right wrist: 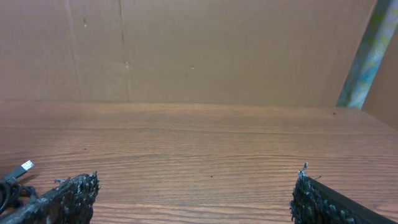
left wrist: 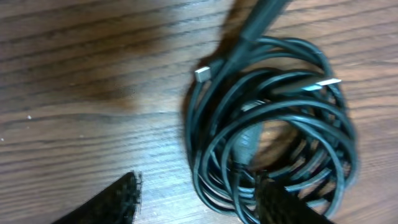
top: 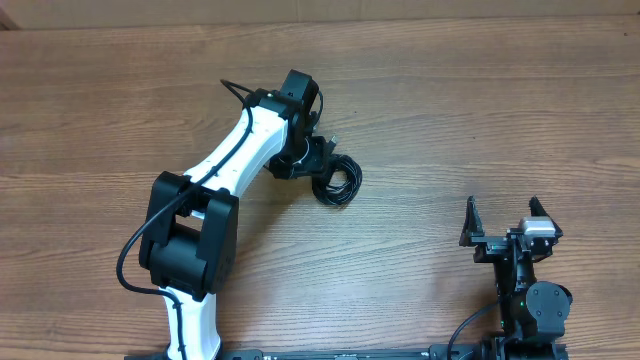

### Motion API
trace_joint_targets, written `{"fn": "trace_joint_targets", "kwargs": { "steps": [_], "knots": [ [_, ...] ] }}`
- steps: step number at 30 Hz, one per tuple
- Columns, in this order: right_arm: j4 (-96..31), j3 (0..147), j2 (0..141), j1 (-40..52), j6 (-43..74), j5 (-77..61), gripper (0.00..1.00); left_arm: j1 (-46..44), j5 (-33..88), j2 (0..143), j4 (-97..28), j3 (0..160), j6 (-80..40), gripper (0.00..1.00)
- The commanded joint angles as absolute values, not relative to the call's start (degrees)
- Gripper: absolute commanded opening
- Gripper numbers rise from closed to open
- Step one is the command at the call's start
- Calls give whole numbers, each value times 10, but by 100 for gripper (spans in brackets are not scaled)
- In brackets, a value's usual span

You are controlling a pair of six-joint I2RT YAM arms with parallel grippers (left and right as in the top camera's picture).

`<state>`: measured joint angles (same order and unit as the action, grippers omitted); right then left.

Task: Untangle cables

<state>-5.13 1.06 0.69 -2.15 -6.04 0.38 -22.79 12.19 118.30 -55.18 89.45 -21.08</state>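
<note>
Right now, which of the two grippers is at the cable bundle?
The left gripper: its open fingers straddle one edge of the cable bundle. The right gripper is open, far away.

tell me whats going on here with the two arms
The left gripper is down over a coil of black cables in the middle of the wooden table. Its jaws are open, one finger outside the coil and the other over it, so nothing is gripped yet. Two metal plugs stick out of the bundle, which is wound into loops. The right gripper sits open near the table's edge, away from the cables.
</note>
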Motion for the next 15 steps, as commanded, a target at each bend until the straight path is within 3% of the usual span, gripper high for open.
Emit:
{"fn": "trace_joint_targets", "kwargs": {
  "steps": [1, 5, 15],
  "knots": [
    [-48, 5, 2, -22, -61, 5, 100, -229, 101, 1188, -541, 885, -223, 56],
    [-48, 5, 2, -22, -61, 5, 100, -229, 108, 1188, -526, 884, -223, 46],
    [-48, 5, 2, -22, -61, 5, 100, -233, 127, 1188, -492, 855, -223, 43]
  ]
}}
